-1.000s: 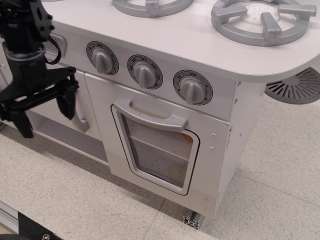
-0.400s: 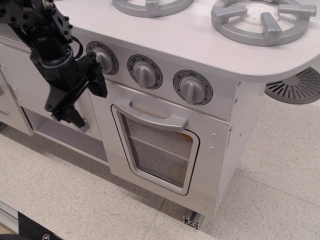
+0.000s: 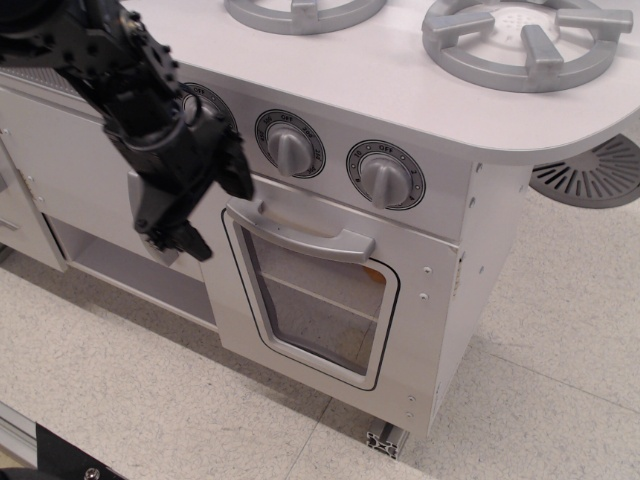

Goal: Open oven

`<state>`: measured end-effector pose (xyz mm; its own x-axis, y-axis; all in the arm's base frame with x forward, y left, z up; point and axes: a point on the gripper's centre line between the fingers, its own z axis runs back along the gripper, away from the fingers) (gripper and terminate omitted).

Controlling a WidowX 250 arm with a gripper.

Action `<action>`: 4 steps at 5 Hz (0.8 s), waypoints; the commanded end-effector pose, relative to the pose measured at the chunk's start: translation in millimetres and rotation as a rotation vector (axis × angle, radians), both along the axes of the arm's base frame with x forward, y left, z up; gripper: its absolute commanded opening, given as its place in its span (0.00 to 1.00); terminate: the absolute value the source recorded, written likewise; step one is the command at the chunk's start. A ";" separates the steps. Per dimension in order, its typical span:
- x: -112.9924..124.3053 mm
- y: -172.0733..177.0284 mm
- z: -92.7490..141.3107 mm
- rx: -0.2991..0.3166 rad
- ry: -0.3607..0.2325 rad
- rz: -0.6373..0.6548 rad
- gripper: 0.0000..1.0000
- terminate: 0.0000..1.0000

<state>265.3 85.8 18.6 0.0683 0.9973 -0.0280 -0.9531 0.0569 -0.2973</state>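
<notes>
The toy kitchen [image 3: 400, 90] fills the view, standing on a speckled floor [image 3: 150, 400]; no bench is involved. Two grey burners [image 3: 525, 40] sit on its white top, cut off by the upper edge, and three knobs [image 3: 290, 148] line the front panel, the leftmost mostly covered by the arm [image 3: 110, 60].

The oven [image 3: 320, 290] sits below the knobs at centre, its door shut flush, with a rounded clear window [image 3: 315, 300] and a wide grey handle [image 3: 300, 228] across the top.

The black arm reaches in from the upper left. The tool [image 3: 205, 205] hangs just left of the handle's left end, its two fingers spread apart and holding nothing; one finger [image 3: 235, 170] lies close above that end, the other [image 3: 185, 240] points down beside the door frame. Whether either finger touches the door cannot be told.

Risks, as a judgement: the tool is off to the side, not around the bar, so closing now would likely catch only the handle's rounded corner and slip off. A pull from that end could also twist the light cabinet rather than swing the door. The upper finger could bump the knob panel.

Hidden: the door's hinge side, the gap behind the handle, and most of the oven's interior, which reads only as a shelf line and a brownish patch through the glass.
</notes>
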 end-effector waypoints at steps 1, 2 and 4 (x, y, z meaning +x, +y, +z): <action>13.5 -14.8 -0.5 0.011 -0.046 -0.037 1.00 0.00; 20.0 -15.1 -20.6 0.024 -0.040 -0.031 1.00 0.00; 17.9 -9.9 -37.1 0.007 -0.025 -0.013 1.00 0.00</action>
